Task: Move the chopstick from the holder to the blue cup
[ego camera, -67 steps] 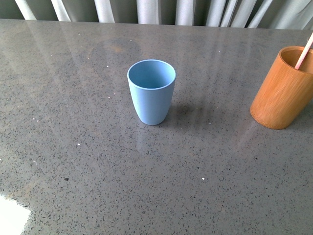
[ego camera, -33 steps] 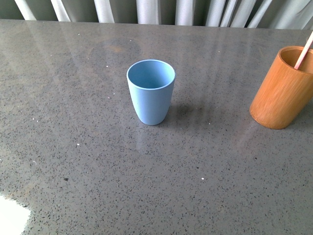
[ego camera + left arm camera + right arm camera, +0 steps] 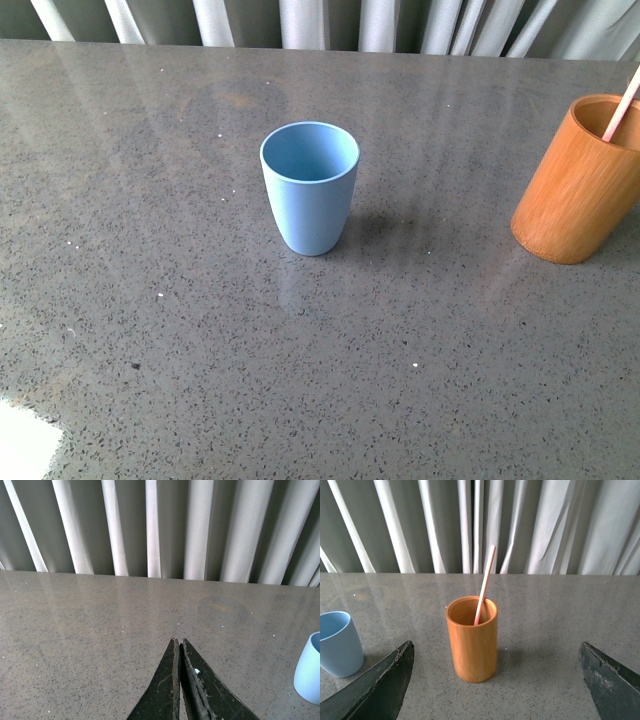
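Light blue cup [image 3: 310, 187] upright, empty, mid-table. Orange-brown bamboo-look holder [image 3: 580, 180] upright, well apart at right edge. Pale pinkish chopstick [image 3: 484, 586] inside holder, leaning on rim, top sticking out high.

front view — chopstick [image 3: 621, 105] top off-frame

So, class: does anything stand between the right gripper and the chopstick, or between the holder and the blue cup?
Nothing visible does. The right gripper, open, faces the chopstick standing in the holder with clear space between. Only bare table lies between holder and blue cup.
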`<state>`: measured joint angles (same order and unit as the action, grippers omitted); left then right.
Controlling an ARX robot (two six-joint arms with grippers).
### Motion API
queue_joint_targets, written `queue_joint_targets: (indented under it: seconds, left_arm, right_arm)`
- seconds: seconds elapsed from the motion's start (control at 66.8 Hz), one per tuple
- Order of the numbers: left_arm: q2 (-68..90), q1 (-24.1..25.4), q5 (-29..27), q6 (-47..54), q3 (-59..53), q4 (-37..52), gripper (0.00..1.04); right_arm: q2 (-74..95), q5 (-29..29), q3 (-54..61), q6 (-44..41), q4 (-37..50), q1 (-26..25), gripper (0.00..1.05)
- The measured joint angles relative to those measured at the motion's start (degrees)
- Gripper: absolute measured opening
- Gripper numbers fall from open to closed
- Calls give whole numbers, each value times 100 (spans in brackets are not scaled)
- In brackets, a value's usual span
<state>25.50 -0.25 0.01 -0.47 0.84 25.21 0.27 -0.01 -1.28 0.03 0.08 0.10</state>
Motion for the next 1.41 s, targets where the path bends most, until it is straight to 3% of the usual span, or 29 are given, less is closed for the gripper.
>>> queue_joint_targets:
  seconds: [0.718, 0.823, 1.047, 1.182, 1.257, 1.347, 1.407]
  left_arm:
    - [-1517, 0, 0, 0, 0, -1486, 2]
    - [-2288, 2, 0, 0, 0, -2437, 2]
    - [-2457, 9, 2, -4, 0, -2522, 2]
    - [-2459, 9, -2, 0, 0, -2522, 25]
    - [-2461, 9, 0, 0, 0, -2522, 46]
    - [-2461, 9, 0, 0, 0, -2522, 59]
    - [-2461, 9, 0, 0, 0, -2522, 76]
  right_arm:
    - [2, 0, 0, 2, 0, 0, 96]
    - [2, 2, 0, 2, 0, 0, 96]
    - [0, 0, 0, 0, 0, 0, 96]
    - [0, 2, 0, 2, 0, 0, 96]
    - [0, 0, 0, 2, 0, 0, 96]
    - [0, 2, 0, 2, 0, 0, 96]
    - [0, 2, 0, 2, 0, 0, 96]
